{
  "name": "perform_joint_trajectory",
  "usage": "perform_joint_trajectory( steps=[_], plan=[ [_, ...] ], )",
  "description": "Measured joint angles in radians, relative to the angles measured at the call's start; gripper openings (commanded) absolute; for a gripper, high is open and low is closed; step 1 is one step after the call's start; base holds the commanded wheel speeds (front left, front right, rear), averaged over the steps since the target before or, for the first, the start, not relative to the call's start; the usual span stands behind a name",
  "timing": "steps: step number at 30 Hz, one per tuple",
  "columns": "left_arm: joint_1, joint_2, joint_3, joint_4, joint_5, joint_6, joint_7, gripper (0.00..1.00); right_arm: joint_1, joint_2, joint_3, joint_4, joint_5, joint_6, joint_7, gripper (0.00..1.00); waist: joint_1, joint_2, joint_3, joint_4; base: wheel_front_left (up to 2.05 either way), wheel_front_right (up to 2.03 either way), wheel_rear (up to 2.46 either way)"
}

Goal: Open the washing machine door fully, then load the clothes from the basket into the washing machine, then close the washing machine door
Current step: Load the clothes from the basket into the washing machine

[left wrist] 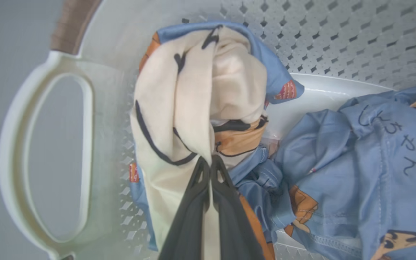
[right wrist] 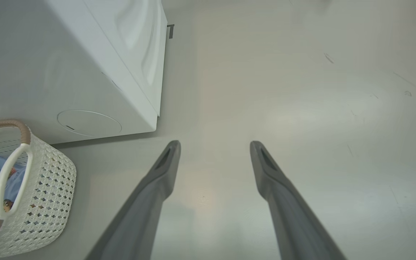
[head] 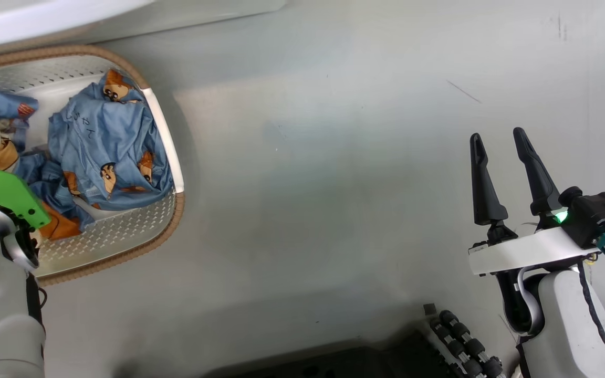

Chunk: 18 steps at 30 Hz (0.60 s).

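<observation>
The cream-white basket (head: 168, 210) with its brown rim sits at the left of the head view, holding light blue clothes (head: 105, 139) printed with cartoon figures. In the left wrist view my left gripper (left wrist: 209, 164) is shut on the cream and orange piece (left wrist: 193, 104), pinching a fold of it inside the basket (left wrist: 42, 151) beside the white handle. More blue clothes (left wrist: 356, 173) lie to its right. My right gripper (head: 499, 139) stands open over the bare floor, well right of the basket, fingers (right wrist: 168, 159) spread apart. The white washing machine (right wrist: 96, 72) stands behind the basket (right wrist: 45, 187). Its door is out of view.
Grey floor (head: 334, 184) stretches between the basket and my right arm. The robot's dark base (head: 365, 362) lies at the bottom edge. My left forearm with a green part (head: 3, 191) overlaps the basket's near corner.
</observation>
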Motion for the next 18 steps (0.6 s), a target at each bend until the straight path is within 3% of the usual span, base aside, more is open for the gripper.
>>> perform_joint_trajectory(
  steps=[7,18],
  plan=[
    [0.017,0.001,0.022,0.026,-0.024,-0.007,-0.051,0.0,0.0,0.0,0.011,0.022,0.0,0.0,0.0,1.0,0.0,0.0,-0.05,0.009,0.0,0.0,0.0],
    [0.06,-0.006,0.027,0.067,-0.055,-0.059,-0.119,0.0,0.007,-0.001,0.008,0.037,0.0,0.0,0.0,1.0,0.0,0.0,-0.14,0.023,0.0,0.0,0.0]
  ],
)
